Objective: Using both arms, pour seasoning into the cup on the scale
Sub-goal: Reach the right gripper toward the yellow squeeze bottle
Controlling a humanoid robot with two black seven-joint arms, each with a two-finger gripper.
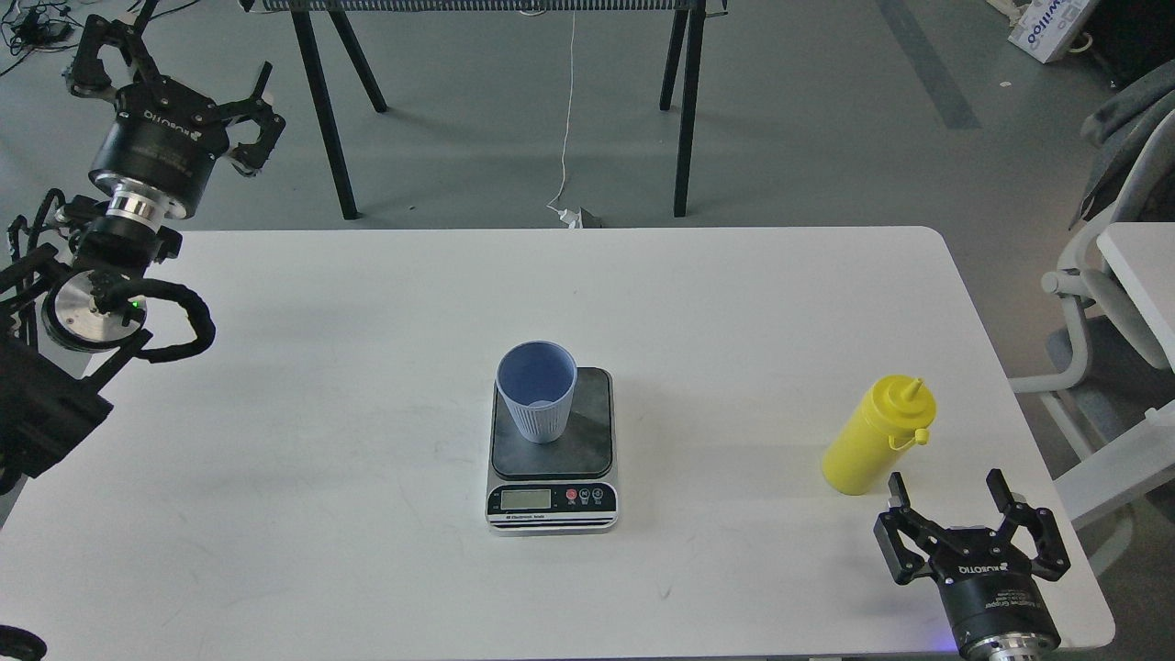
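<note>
Upper left of the frame: black left gripper [179, 69] raised beyond the white table [321, 413], fingers spread, empty. Centre: light blue ribbed plastic cup [537, 393] upright on the dark grey flat kitchen scale [552, 452], apparently empty. Right: bright yellow plastic squeeze bottle [877, 438] untouched. Lower right: black right gripper [947, 496] just beside it, fingers apart. Grasping and pouring not yet done.
</note>
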